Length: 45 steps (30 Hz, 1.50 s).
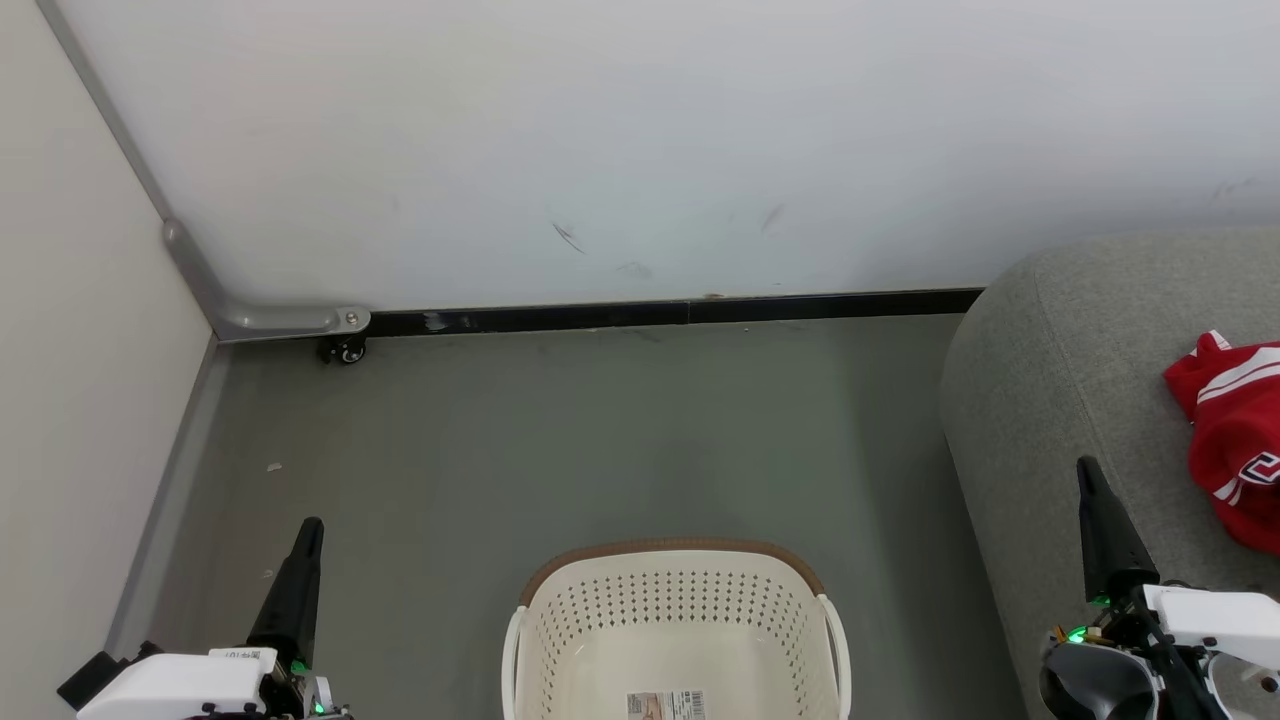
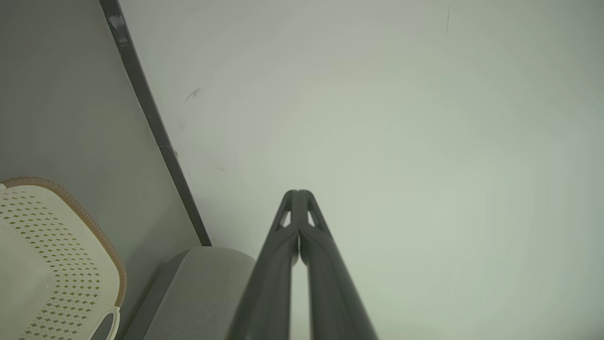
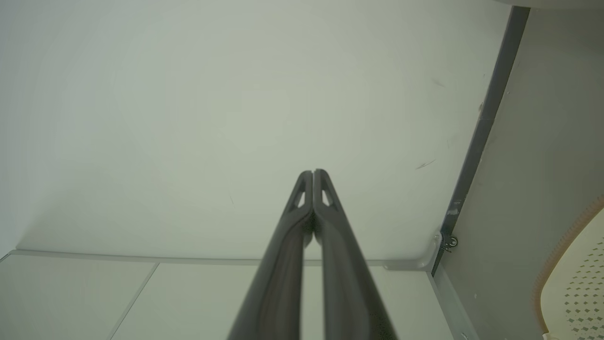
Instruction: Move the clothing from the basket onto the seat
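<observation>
Several things are cut off in the head view. The basket (image 1: 680,620) loses its near half past the bottom edge, and the clothing (image 1: 1235,440) runs out past the right edge. The seat (image 1: 1060,400) is also cropped at the right and bottom. A small label (image 1: 665,704) on the basket's bottom is half cut off and too small to read. Dark white-outlined lettering on the clothing shows only in part.

The left end effector (image 1: 310,530) is clenched, its two dark fingers pressed tip to tip with nothing between them, above the floor (image 1: 600,430) to the left of the basket. The right end effector (image 1: 1085,472) is clenched the same way and holds nothing. It shows in front of the seat's grey fabric, near the seat's rounded left edge.

The clothing is a crumpled red heap with white stripes, lying on top of the seat, back from its left edge. The cream, perforated, brown-rimmed basket stands on the floor beside the seat, well apart from the black baseboard (image 1: 680,312).
</observation>
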Available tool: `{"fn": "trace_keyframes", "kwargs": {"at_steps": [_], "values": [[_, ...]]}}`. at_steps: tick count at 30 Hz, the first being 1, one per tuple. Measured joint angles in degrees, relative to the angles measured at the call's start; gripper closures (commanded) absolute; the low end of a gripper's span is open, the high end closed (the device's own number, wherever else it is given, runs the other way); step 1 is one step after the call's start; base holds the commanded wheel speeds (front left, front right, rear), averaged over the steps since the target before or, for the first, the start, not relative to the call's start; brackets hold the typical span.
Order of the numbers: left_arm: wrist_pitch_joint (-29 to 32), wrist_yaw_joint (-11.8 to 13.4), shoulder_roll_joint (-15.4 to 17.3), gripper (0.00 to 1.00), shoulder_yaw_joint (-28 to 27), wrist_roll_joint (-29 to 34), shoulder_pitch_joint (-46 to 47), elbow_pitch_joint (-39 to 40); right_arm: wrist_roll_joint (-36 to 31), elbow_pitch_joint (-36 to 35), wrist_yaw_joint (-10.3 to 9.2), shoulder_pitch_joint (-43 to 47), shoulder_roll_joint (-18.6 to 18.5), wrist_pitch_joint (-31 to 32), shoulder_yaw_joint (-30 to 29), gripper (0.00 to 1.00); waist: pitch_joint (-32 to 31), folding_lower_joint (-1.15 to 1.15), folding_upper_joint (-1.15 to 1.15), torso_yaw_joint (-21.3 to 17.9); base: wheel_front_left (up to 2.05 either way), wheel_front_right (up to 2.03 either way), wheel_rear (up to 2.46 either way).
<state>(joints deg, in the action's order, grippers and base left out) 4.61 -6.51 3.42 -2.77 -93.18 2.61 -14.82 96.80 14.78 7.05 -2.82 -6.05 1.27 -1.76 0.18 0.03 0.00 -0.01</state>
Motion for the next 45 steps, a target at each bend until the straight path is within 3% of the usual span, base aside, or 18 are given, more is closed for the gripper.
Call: {"fn": "trace_keyframes", "kwargs": {"at_steps": [45], "values": [[0.41,-0.14,-0.05,1.00,-0.21,0.00,0.18,-0.92,-0.02,0.23,0.00,-0.73,0.04,0.37,-0.44,1.00,-0.02,-0.01,0.00,0.01,0.00,0.00,0.00]]}}
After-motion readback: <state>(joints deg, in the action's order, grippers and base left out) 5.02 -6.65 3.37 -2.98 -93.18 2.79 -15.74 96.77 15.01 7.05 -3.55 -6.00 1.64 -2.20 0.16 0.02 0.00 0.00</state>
